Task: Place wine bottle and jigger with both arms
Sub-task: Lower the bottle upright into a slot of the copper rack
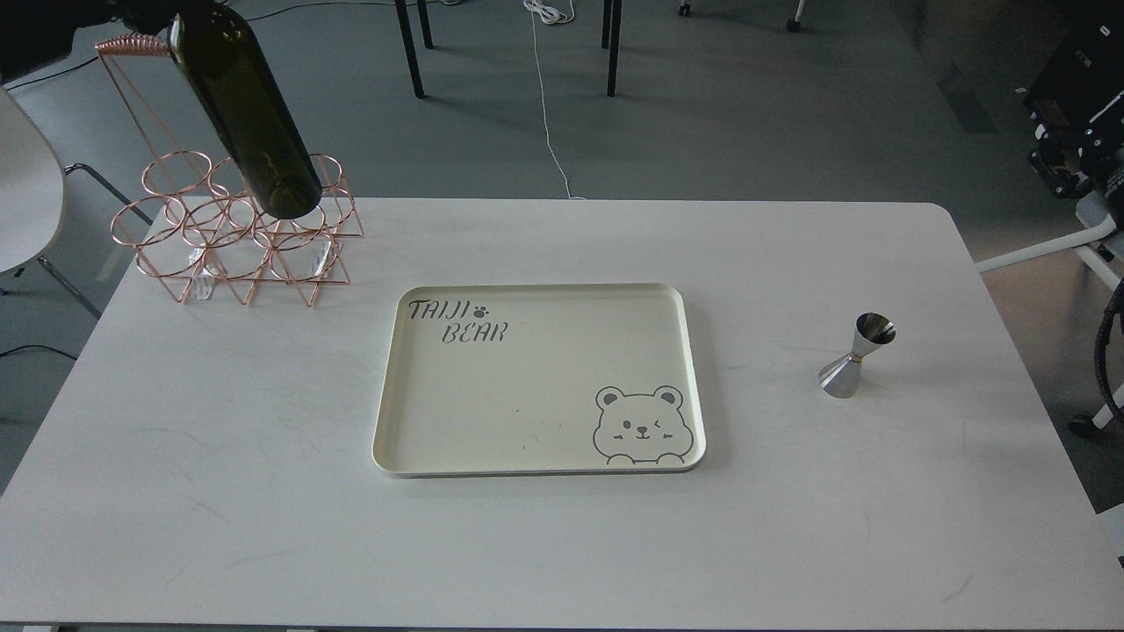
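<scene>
The wine bottle (250, 114) is dark olive-green and hangs tilted over the copper wire rack (237, 241). Its base sits just above the rack's rings, and its neck runs out of the top left corner. My left arm is the dark mass at the top left, and my left gripper (145, 13) meets the bottle's upper end there. Its fingers are dark and cut off by the frame edge. The silver jigger (856, 355) stands upright on the white table (219, 491) at the right, untouched. My right gripper is in view at the top right.
A cream tray (536, 465) printed with a bear and "TAIJI BEAR" lies flat at the table's middle. A white chair (26, 175) stands left of the table. Black equipment and cables (1080, 114) are off the table's right edge. Chair legs (408, 48) stand behind.
</scene>
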